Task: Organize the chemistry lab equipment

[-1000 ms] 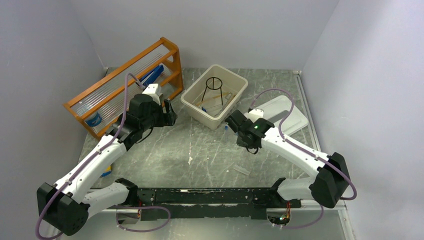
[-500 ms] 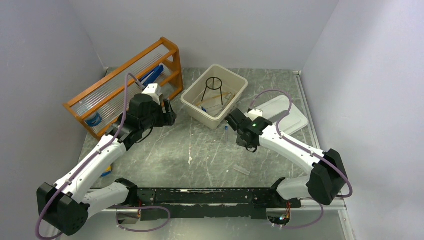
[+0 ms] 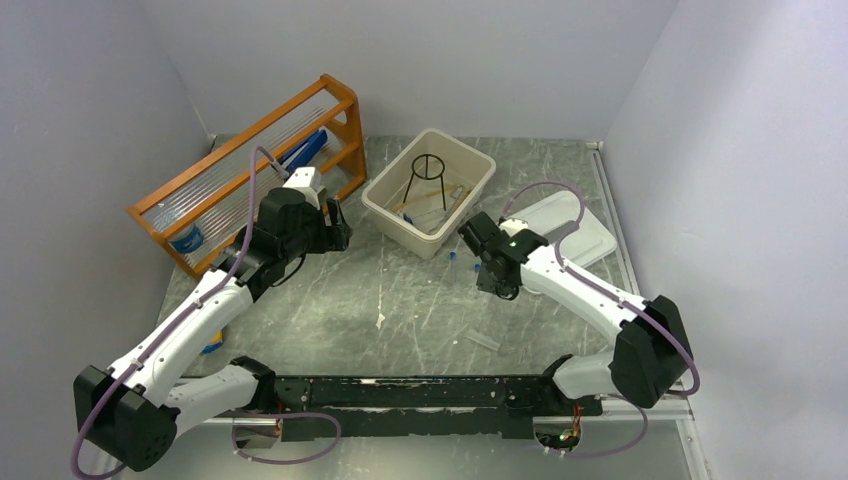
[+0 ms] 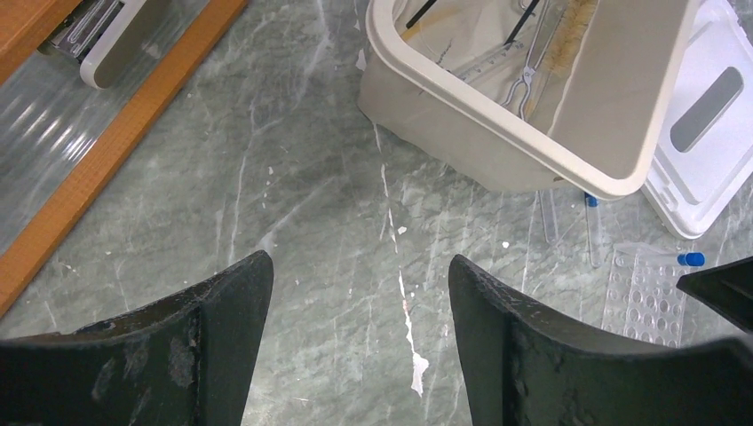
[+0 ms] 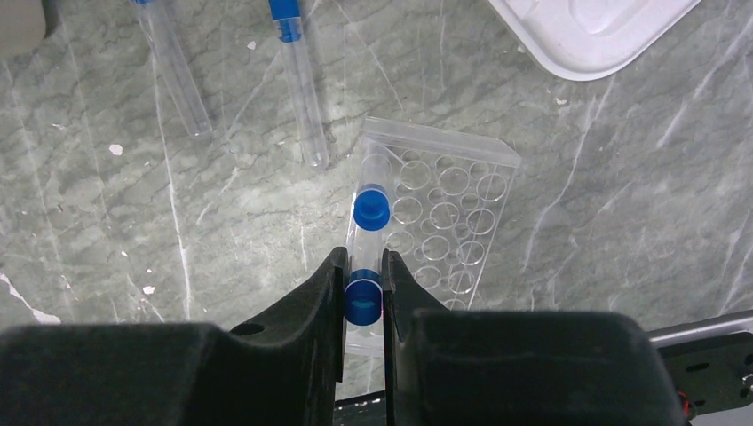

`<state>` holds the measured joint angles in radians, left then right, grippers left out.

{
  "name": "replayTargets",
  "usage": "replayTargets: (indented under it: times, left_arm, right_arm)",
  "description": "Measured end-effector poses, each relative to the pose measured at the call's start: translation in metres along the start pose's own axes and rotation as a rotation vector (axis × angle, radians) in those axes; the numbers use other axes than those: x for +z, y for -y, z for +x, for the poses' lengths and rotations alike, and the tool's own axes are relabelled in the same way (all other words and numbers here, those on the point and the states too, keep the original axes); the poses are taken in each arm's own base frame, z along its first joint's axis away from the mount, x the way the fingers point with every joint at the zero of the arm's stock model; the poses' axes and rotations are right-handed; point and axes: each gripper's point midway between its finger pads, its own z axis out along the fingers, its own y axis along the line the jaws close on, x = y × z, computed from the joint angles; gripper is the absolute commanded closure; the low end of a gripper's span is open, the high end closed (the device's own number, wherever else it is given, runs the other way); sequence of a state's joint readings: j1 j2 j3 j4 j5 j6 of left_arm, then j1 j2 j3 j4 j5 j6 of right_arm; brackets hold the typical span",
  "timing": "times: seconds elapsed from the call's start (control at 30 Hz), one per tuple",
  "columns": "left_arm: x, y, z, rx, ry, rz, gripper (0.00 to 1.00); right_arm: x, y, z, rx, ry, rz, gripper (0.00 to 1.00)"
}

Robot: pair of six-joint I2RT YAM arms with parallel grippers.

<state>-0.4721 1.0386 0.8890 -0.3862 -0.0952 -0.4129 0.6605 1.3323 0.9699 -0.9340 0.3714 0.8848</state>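
Observation:
My right gripper [image 5: 364, 284] is shut on a clear blue-capped vial [image 5: 362, 300] and holds it over a clear well plate [image 5: 453, 204]. A second blue cap [image 5: 371, 211] shows just past the fingertips; I cannot tell whether it is a separate vial. Two more vials [image 5: 297, 89] [image 5: 178, 75] lie on the table beside the plate. The black wire tripod [image 3: 428, 172], metal tongs [image 4: 528, 67] and bristle brush [image 4: 573, 27] are in the beige tub [image 3: 478, 160]. My left gripper [image 4: 360, 266] is open and empty over bare table left of the tub.
The orange wooden rack [image 3: 250, 165] stands at the back left, close behind my left gripper [image 3: 338, 225]. The white lid [image 3: 570, 228] lies right of the tub, behind my right gripper [image 3: 492, 278]. A small clear piece [image 3: 483, 340] lies near the front.
My right gripper has shifted a little to the right and its wrist has turned. The left arm has not moved.

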Motion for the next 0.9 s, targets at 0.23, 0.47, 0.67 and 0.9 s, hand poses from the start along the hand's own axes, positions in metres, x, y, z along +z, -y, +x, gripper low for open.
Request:
replayTargets:
  times: [0.23,0.47,0.67,0.9]
  left_arm:
    - [0.0,-0.003,-0.001,0.007,0.005,-0.013,0.24]
    - [-0.001,-0.003,-0.002,0.006,0.011,-0.014,0.24]
    - [-0.001,-0.004,-0.003,0.006,0.013,-0.02,0.24]
    - [-0.001,-0.004,-0.003,0.006,0.014,-0.021,0.24]
  right_arm:
    - [0.012,-0.001,0.005,-0.018,-0.029,0.011,0.79]
    - [0.017,-0.001,0.005,-0.011,-0.037,0.021,0.65]
    - [0.017,0.0,0.005,-0.009,-0.038,0.026,0.58]
    - [0.01,-0.001,0.0,-0.004,-0.03,0.013,0.46]
